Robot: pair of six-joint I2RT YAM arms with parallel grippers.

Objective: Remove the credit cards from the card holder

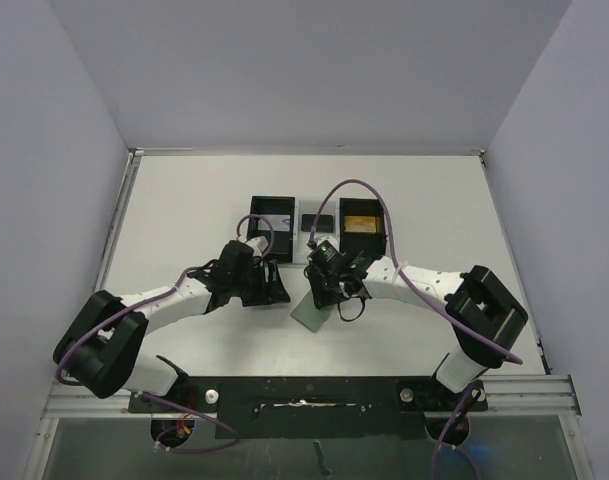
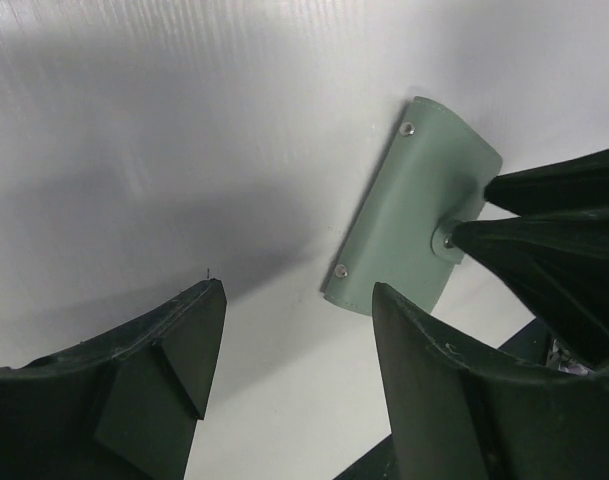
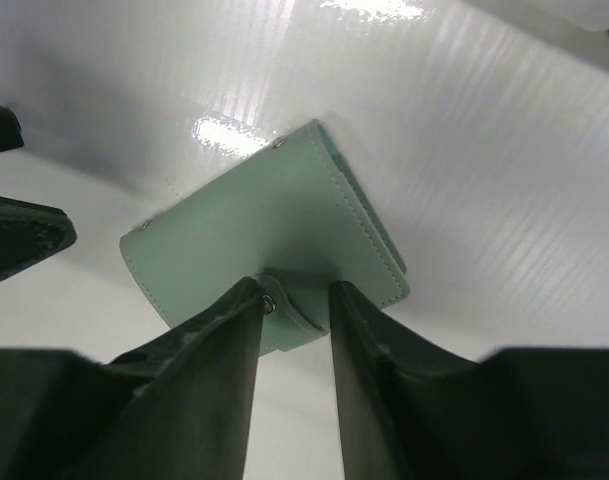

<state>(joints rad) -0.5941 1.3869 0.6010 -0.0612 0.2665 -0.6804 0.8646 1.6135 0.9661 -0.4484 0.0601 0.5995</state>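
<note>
The card holder (image 1: 311, 312) (image 2: 414, 210) (image 3: 254, 230) lies folded shut on the white table, grey-green side up, so the credit cards are hidden. My right gripper (image 1: 326, 296) (image 3: 294, 290) stands over its right edge. Its jaws are a little apart, one on each side of the small closing tab (image 3: 294, 310), and the left finger touches the snap. The right gripper's fingers (image 2: 544, 225) also show in the left wrist view, at the tab. My left gripper (image 1: 275, 291) (image 2: 297, 288) hangs partly open just left of the holder, with only bare table between its fingers.
A black-and-white three-compartment tray (image 1: 315, 238) stands behind the grippers, with a yellowish flat thing (image 1: 361, 222) in its right compartment. Grey walls close in the table (image 1: 184, 210) on the left, right and back. Purple cables loop above both arms.
</note>
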